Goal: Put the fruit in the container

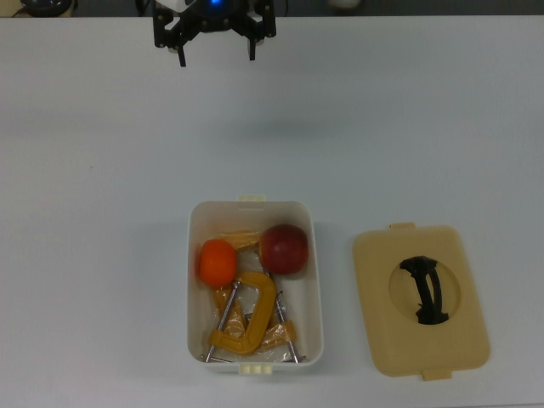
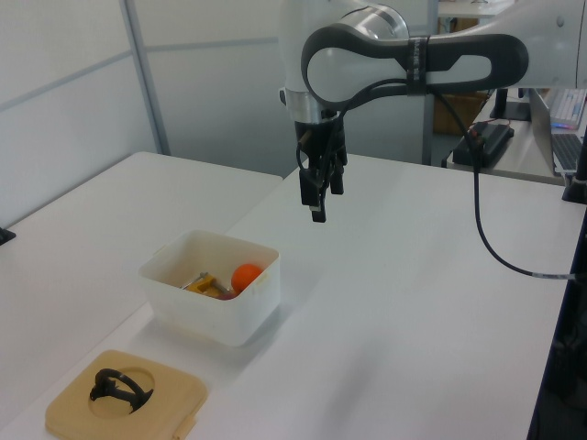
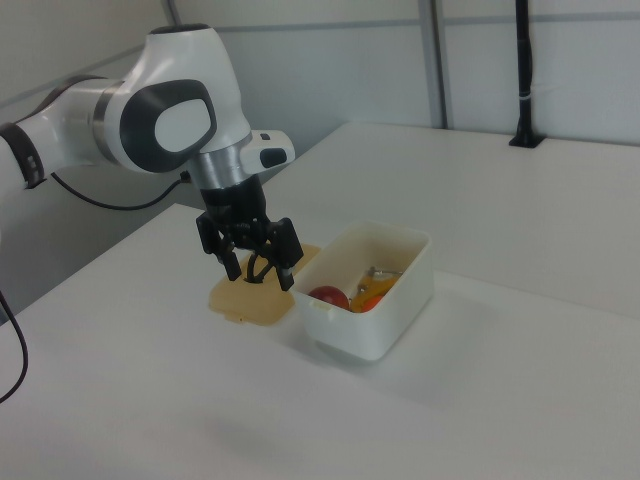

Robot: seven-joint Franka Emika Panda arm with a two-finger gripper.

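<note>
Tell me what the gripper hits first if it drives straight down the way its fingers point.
Most likely bare table. The open gripper points down over empty white surface, well clear of the container, which already holds the orange and apple. Exact height is unclear.

Your gripper [image 1: 216, 51] hangs with fingers apart, high over bare table [image 1: 408, 127] at the top view's far edge. Nothing lies between it and the tub [image 1: 316, 280]. Inside, clamps [image 1: 246, 319] fill the near half; orange [image 1: 217, 262] and apple [image 1: 284, 248] sit beyond. Lid [image 1: 421, 299] flanks the top view's right.
</note>
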